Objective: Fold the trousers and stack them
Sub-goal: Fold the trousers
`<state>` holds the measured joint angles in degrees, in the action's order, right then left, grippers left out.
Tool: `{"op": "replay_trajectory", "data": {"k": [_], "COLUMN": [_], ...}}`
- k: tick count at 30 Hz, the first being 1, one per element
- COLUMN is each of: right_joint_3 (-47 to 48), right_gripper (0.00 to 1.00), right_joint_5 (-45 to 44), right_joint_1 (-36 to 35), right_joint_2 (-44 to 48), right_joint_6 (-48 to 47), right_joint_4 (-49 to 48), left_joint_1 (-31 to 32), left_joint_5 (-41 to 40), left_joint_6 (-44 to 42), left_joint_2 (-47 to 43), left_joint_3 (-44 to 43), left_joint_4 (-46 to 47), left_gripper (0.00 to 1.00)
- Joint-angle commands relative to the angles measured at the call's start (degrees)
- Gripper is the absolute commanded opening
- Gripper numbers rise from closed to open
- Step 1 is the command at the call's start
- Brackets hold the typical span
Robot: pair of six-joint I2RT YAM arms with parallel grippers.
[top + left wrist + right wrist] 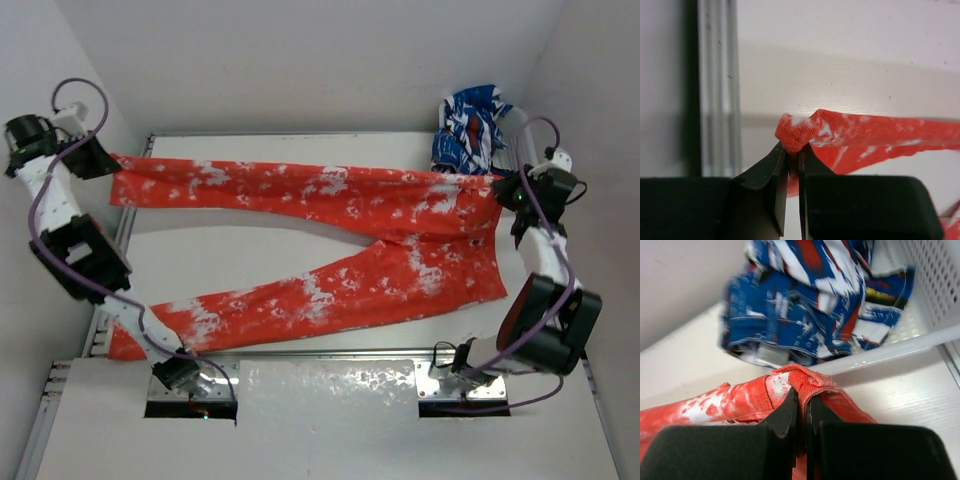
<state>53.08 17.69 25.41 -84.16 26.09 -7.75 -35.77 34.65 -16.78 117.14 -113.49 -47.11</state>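
The left end effector [793, 158] is pinched narrow on a folded corner of red-orange cloth, with almost no gap between its fingers. From the top view this is the hem of the far leg, at about 10 o'clock, held up in the air. The right end effector [801, 404] is likewise closed tight, on a bunched bit of the waistband at about 2 o'clock.

Between these two holds the trousers [330, 195] are opened out. The far leg runs in a nearly straight band from 10 o'clock across to the waist at 3 o'clock. The near leg slants away from the waist down to about 8 o'clock, where its hem passes under the left arm. The legs form a V with bare worktop between them. The cloth looks mostly flat, with a few ripples near the crotch.

Just beyond the right hold, at about 1 o'clock, a white perforated basket [935, 285] holds a crumpled blue, white and red patterned garment [805, 295], which lies close to the waistband without clearly touching it.

By my reading the task is at its beginning: the trousers are spread and gripped along the far edge, but no fold shows. Laying the far leg over the near one, folding the length down and stacking are all left to do. Where the stack should go I cannot tell.
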Motion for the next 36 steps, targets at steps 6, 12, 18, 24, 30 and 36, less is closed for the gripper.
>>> {"op": "replay_trajectory", "data": {"k": [6, 12, 18, 24, 30, 36], "right_joint_3": [-29.3, -38.0, -35.5, -31.4, -36.6, -40.6], "right_gripper": [0.0, 0.0, 0.0, 0.0, 0.0, 0.39], "right_joint_5": [-5.2, -7.4, -5.3, -6.1, -10.2, -23.1], "right_joint_1": [4.6, 8.6, 8.8, 8.7, 8.7, 9.4], "right_joint_2": [14.9, 15.6, 11.9, 12.6, 18.1, 22.9], "right_joint_6": [9.1, 15.7, 20.8, 24.4, 24.8, 21.9], "right_joint_4": [-30.3, -33.4, -35.9, -35.2, -30.9, -8.5], "left_joint_1": [-14.9, -32.4, -39.2, -40.5, -47.5, -50.7], "left_joint_5": [6.8, 4.1, 8.3, 13.7, 13.8, 2.3], "left_joint_6": [-29.9, -46.1, -53.6, -58.5, -78.4, -92.9], "left_joint_2": [-30.1, -37.6, -34.1, -33.6, -35.4, -36.2], "left_joint_3": [35.8, 53.7, 53.1, 44.7, 45.5, 57.8], "left_joint_4": [-4.6, -6.9, -12.8, -18.1, -25.4, -24.1], "left_gripper": [0.0, 0.0, 0.0, 0.0, 0.01, 0.19]}}
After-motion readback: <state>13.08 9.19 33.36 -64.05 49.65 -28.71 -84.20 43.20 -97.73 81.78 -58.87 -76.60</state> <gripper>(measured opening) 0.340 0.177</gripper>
